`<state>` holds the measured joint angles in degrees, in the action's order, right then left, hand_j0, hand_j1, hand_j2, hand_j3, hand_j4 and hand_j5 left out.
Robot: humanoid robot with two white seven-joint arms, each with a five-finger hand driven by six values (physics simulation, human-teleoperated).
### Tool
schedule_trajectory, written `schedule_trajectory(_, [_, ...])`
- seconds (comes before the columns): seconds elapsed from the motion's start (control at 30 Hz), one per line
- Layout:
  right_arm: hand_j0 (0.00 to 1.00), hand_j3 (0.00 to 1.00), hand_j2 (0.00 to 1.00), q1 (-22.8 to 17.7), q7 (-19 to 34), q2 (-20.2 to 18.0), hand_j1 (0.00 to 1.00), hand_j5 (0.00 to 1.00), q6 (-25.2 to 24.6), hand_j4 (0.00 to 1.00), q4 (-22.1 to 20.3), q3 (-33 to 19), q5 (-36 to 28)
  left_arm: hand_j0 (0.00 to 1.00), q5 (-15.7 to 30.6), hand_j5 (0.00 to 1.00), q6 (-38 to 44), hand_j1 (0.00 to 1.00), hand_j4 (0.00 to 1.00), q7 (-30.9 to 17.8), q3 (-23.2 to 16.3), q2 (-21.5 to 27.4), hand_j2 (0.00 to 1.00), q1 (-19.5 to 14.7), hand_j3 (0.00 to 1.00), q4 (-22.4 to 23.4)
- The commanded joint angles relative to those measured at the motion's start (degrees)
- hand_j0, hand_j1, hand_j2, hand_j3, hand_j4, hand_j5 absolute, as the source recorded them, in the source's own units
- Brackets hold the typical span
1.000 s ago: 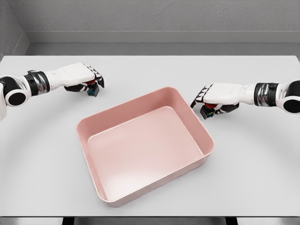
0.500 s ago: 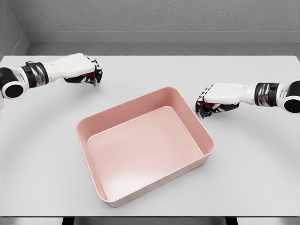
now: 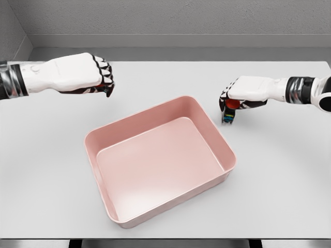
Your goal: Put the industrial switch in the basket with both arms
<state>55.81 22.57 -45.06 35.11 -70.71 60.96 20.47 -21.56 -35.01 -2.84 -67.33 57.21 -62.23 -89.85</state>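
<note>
Industrial switch (image 3: 228,111), red-topped, dark body, pinched in my right hand (image 3: 243,97), just beside pink basket (image 3: 227,155) right rim. My left hand (image 3: 85,76) curled over something dark, contents unclear, far left of basket. Basket on pale grey table (image 3: 279,175); grey wall (image 3: 176,18) behind.

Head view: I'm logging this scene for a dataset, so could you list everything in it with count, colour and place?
basket: one, pink, rectangular and empty, middle of the table.
industrial switch: one clearly seen, red and dark with a bit of blue, in the right hand beside the basket's right corner.
second switch: one, mostly hidden, a dark sliver under the left hand's fingers.
table: one, light grey.
wall: grey, behind the table.
left hand: white, curled, raised at upper left.
right hand: white, curled on its switch, at right.
</note>
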Motion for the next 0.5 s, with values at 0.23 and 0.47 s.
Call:
schedule_trajectory(0.23, [0.49, 0.49, 0.49, 1.4, -0.1, 0.0, 0.49, 0.49, -0.1, 0.49, -0.2, -1.0, -0.4, 0.33, 2.0, 0.33, 0.0, 0.33, 0.33, 0.1, 1.8, 6.0, 0.33, 0.0, 0.33, -11.2])
schedule_trajectory(0.47, [0.49, 0.49, 0.49, 3.8, -0.1, 0.0, 0.49, 0.49, -0.1, 0.49, -1.5, -1.1, -0.6, 0.33, 1.5, 0.33, 0.0, 0.33, 0.33, -0.1, 0.8, 1.6, 0.33, 0.4, 0.33, -11.2])
